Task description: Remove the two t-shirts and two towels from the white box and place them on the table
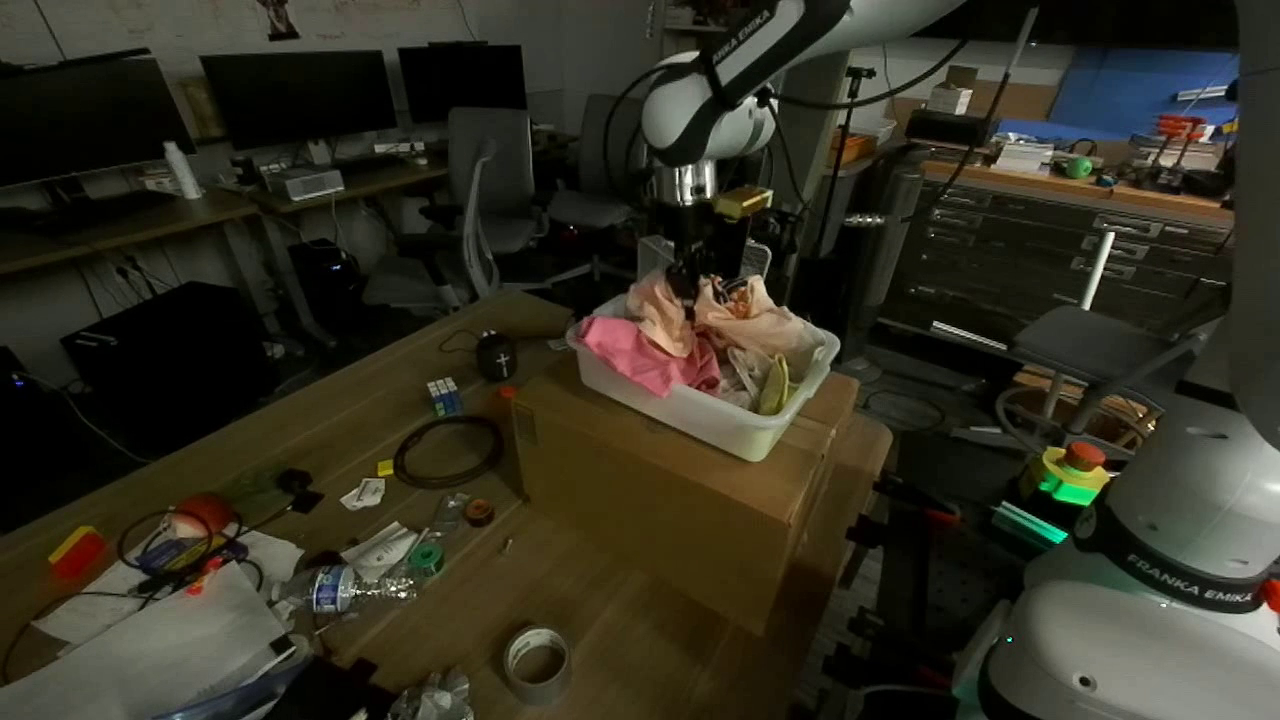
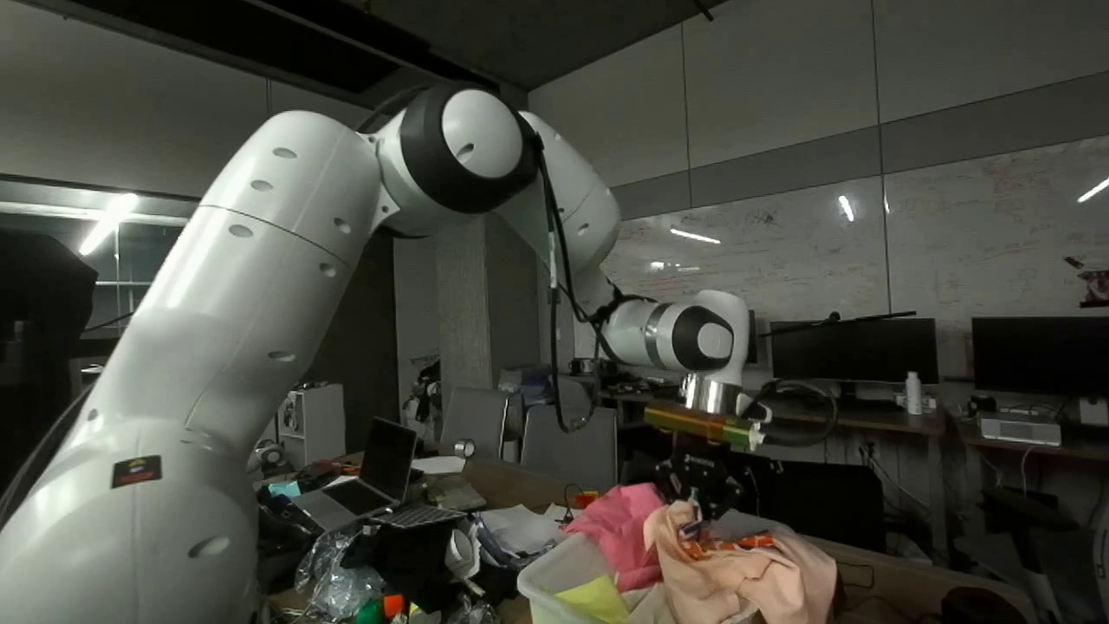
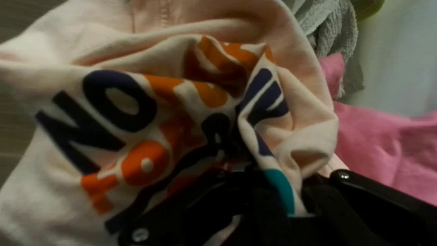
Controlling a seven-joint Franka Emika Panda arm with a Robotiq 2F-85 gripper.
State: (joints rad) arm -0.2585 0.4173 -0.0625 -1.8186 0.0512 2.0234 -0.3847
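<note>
Because the peach t-shirt (image 3: 177, 106) is heaped high in the white box (image 1: 695, 418), it is presumably chosen for easy reach: a printed fold is clamped by the gripper (image 3: 293, 194), probably so the garment can be drawn out. At the white box's rim, pink cloth (image 1: 640, 354) is left free. Under the white box, a cardboard box (image 1: 640, 490) is set on the table (image 1: 620, 660), perhaps for height.

Robotics lab doubling as office. Lab side: Franka arm (image 2: 277, 251), e-stop (image 1: 1084, 458), wood-topped drawer bench (image 1: 1000, 240) with red-handled tools (image 1: 1180, 124) on it. Office side: monitors (image 1: 295, 105) on desks (image 1: 222, 208), grey chairs (image 1: 490, 150), open laptop (image 2: 390, 455), scribbled whiteboard (image 2: 979, 234) along the wall.
</note>
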